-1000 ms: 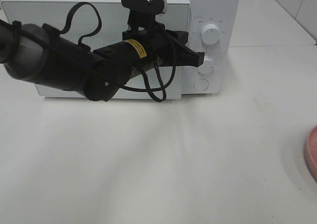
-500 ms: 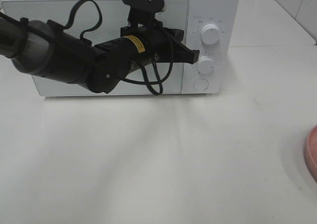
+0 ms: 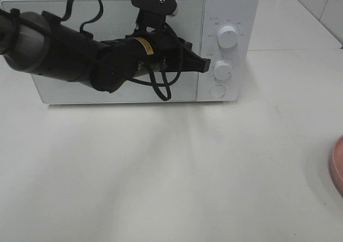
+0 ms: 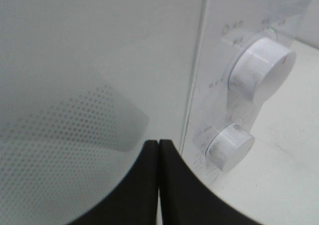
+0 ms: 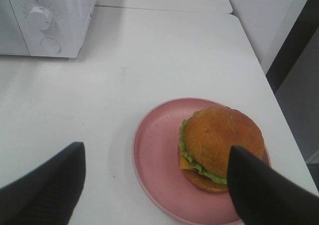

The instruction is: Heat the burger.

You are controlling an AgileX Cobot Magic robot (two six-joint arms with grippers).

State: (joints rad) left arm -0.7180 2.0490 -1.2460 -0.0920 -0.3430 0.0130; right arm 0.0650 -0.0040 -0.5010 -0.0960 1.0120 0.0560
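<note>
- Two hands in play, doing different jobs; near side first.
- Right hand sits over the near right part of the bench, fingers spread wide, nothing between them. Judged: parked wide and above with the food likely already put back.
- Burger lies on the pink plate, off to one side of it, bun up, lettuce and cheese showing at the edge. Touching neither hand. Not in the oven, and the door has just been pushed shut, so heating is likely over.
- Plate is near the bench's right edge; the high view catches only a sliver of it. Well apart from the oven, probably to leave room for the door to swing.
- Middle of the bench between plate and oven is bare white surface.
- Left hand is pressed fully shut, the two dark fingers meeting with no gap, holding nothing. Judged: shut on purpose, to work as one blunt poker instead of a clamp.
- In the high view its tip is just beside the lower knob, in front of the microwave; contact cannot be told.
- Round button sits under that knob, likely the door release; upper knob above.
- Door looks closed, flush with the panel. Judged step: pushing the oven shut, just done. Risk: a poke could turn a knob.
</note>
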